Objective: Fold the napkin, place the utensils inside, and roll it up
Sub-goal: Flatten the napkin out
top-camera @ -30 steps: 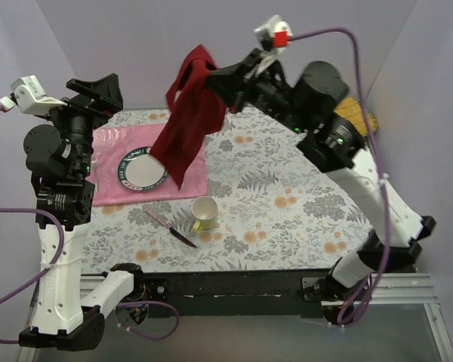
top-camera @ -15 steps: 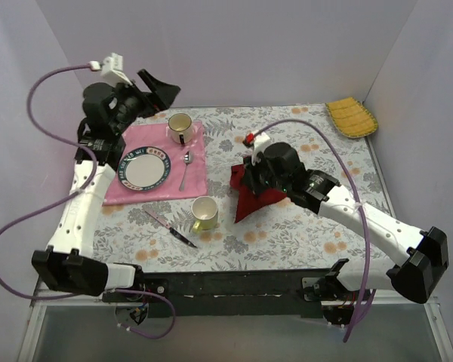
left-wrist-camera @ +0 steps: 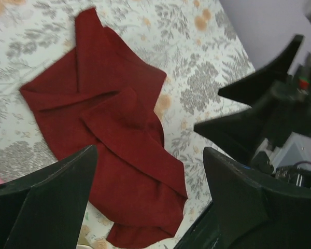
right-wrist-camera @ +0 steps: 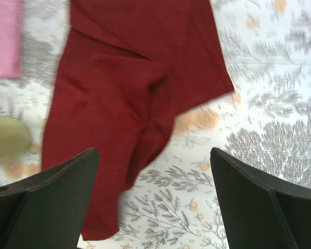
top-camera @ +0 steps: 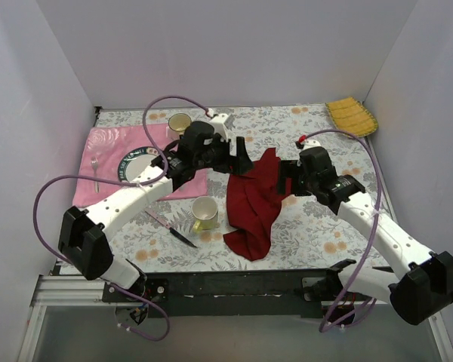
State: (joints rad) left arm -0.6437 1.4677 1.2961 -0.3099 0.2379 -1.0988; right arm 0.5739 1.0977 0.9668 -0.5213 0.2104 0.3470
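Note:
The maroon napkin (top-camera: pixel 253 202) lies crumpled in loose folds on the flowered tablecloth at mid-table, and shows too in the left wrist view (left-wrist-camera: pixel 109 129) and the right wrist view (right-wrist-camera: pixel 124 98). My left gripper (top-camera: pixel 238 155) hovers open high above its far left edge, nothing between the fingers (left-wrist-camera: pixel 149 155). To the napkin's right, my right gripper (top-camera: pixel 285 179) is open as well and empty (right-wrist-camera: pixel 154 154). Of the utensils, a black-handled knife (top-camera: pixel 171 228) lies near the front left, and a fork (top-camera: pixel 96 172) rests on the pink cloth.
A pink patterned cloth (top-camera: pixel 106 143) at the left carries a plate (top-camera: pixel 140 164) and a cup (top-camera: pixel 179 123). A yellow-green cup (top-camera: pixel 204 213) stands beside the napkin's left edge. A yellow ribbed cloth (top-camera: pixel 351 115) sits at the back right corner.
The right gripper has opened and let go of the napkin, which now lies spread out on the table. The left arm has swung from the back left to the napkin.

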